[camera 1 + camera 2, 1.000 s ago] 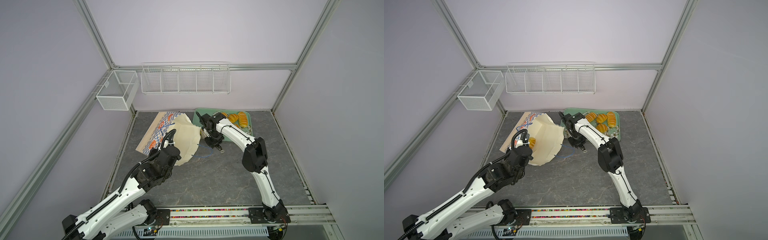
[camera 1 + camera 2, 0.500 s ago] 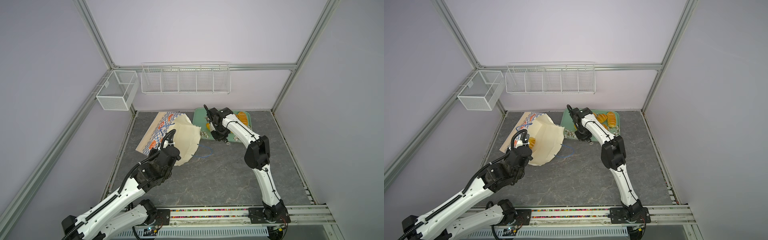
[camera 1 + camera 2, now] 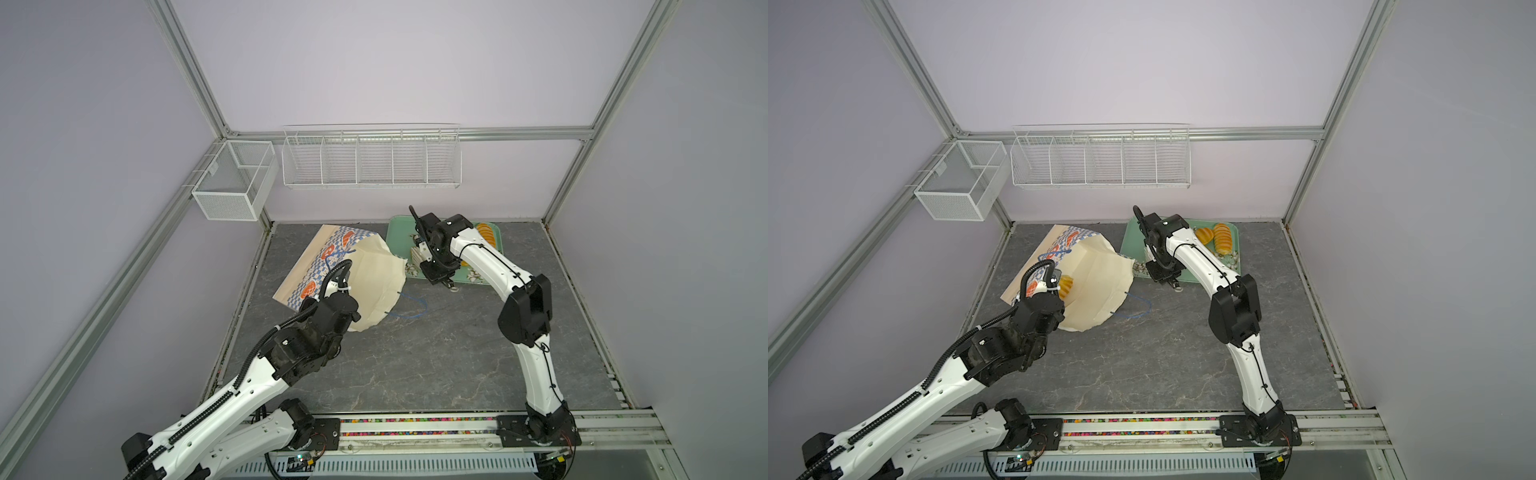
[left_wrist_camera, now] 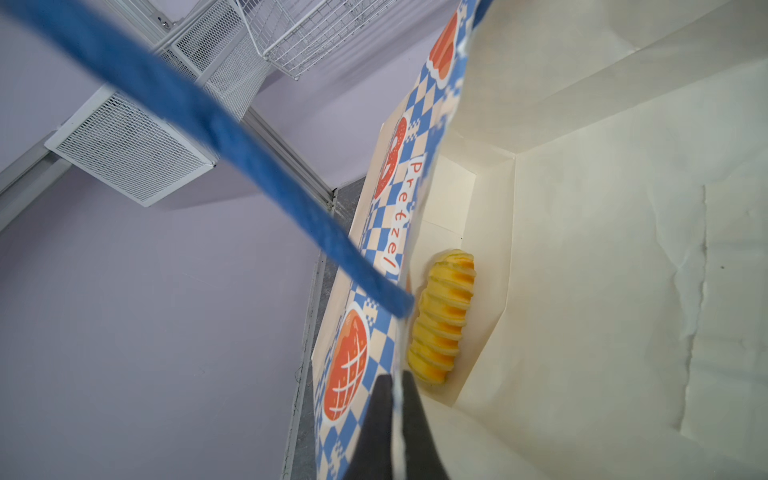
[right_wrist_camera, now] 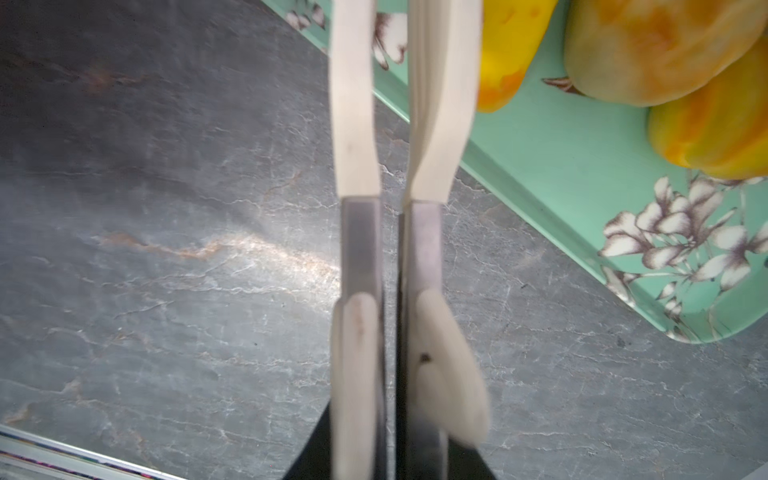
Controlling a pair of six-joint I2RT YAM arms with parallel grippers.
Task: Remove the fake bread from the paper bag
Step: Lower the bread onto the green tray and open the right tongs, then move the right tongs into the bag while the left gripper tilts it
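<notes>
Right hand, clenched on tongs, is over the tray; left hand pinches paper bag, fake bread left inside.

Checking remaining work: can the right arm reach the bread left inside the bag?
Probably yes: the left hand holds the paper bag mouth open, leaving the fake bread uncovered inside.

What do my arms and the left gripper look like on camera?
Both arms are white links with black joint housings. The left arm carries a ribbed black cable conduit; the right arm a thin black cable. The left gripper shows black tapering fingers.
</notes>
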